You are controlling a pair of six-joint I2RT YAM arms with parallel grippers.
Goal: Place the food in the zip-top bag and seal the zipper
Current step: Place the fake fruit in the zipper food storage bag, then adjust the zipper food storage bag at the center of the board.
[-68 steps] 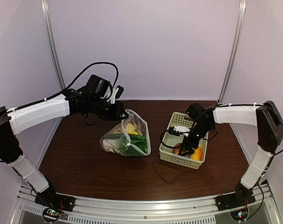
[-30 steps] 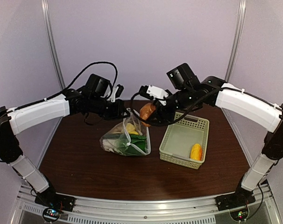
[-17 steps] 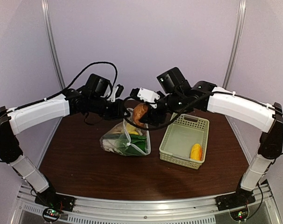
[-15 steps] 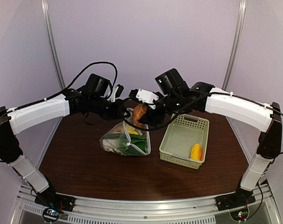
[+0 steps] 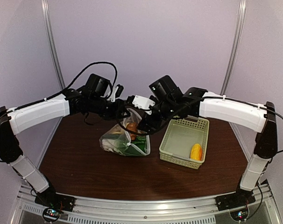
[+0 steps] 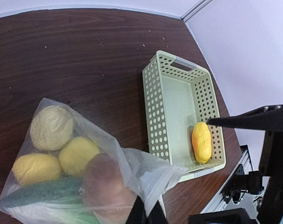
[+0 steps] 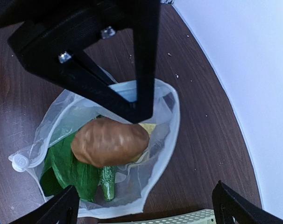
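Left claw [image 6: 144, 212] tight on zip-top bag [image 6: 142, 169] rim; right claw [image 7: 145, 205] wide apart (brown piece [image 7: 109, 142] inside).

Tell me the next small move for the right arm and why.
Probably lift the right gripper clear of the zip-top bag and swing it to the basket. Its jaws are open, the brown piece sits in the bag mouth, which the left gripper pinches open, and one orange-yellow piece lies in the basket.

Dark brown wooden table [image 5: 81, 168] fills the lower frame. Clear bag [image 5: 112, 142] sits near centre, pale green lattice basket [image 5: 175, 157] just right of it, small gap between.
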